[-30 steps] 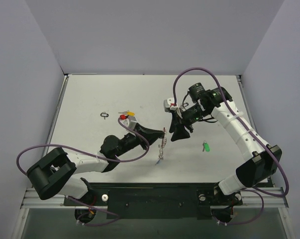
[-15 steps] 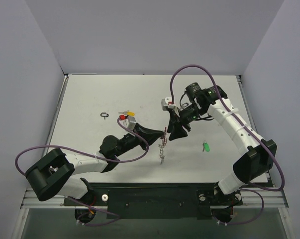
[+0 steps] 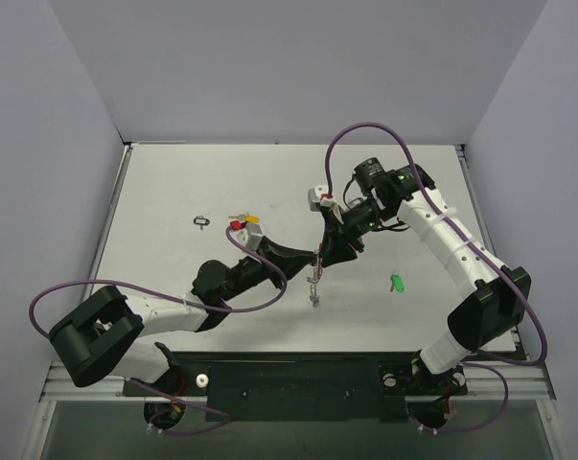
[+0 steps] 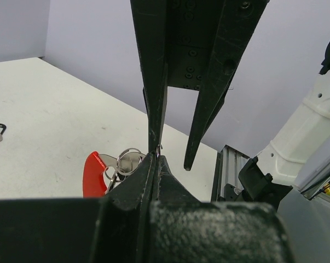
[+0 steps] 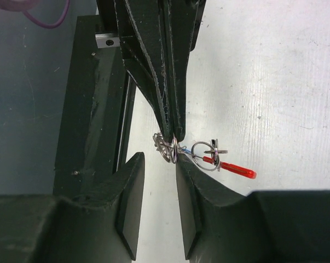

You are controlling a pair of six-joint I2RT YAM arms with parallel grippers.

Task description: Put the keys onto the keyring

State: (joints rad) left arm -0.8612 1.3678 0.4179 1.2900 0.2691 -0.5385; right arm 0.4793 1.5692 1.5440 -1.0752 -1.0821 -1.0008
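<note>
The keyring [image 3: 313,278] is hanging in the air over the middle of the desk [image 3: 173,192]. Its silver chain is dangling straight down, with the low end well above the surface. The left claw [image 4: 156,159] is pinching the top of it, both tips pressing tightly together on the wire of a ring. Just behind those tips, in the left wrist view, the curved red plastic piece [image 4: 93,174] and a couple of silver rings [image 4: 129,161] are bunching together.

The right claw [image 5: 158,158] is facing the left one from the opposite side. It is standing spread, with a clear gap between its tips and the cluster of rings sitting at the mouth of that gap. Seen from the left wrist, one of its fingers [image 4: 154,82] is touching the left claw's tip while the other is standing apart. It is pinching nothing that shows.

The green key [image 3: 397,283] is lying flat on the desk to the right, well apart from both claws. The yellow key [image 3: 249,218] is lying farther back on the left, near the left arm's wrist. The small black loop [image 3: 202,221] is resting near it, farther left.
</note>
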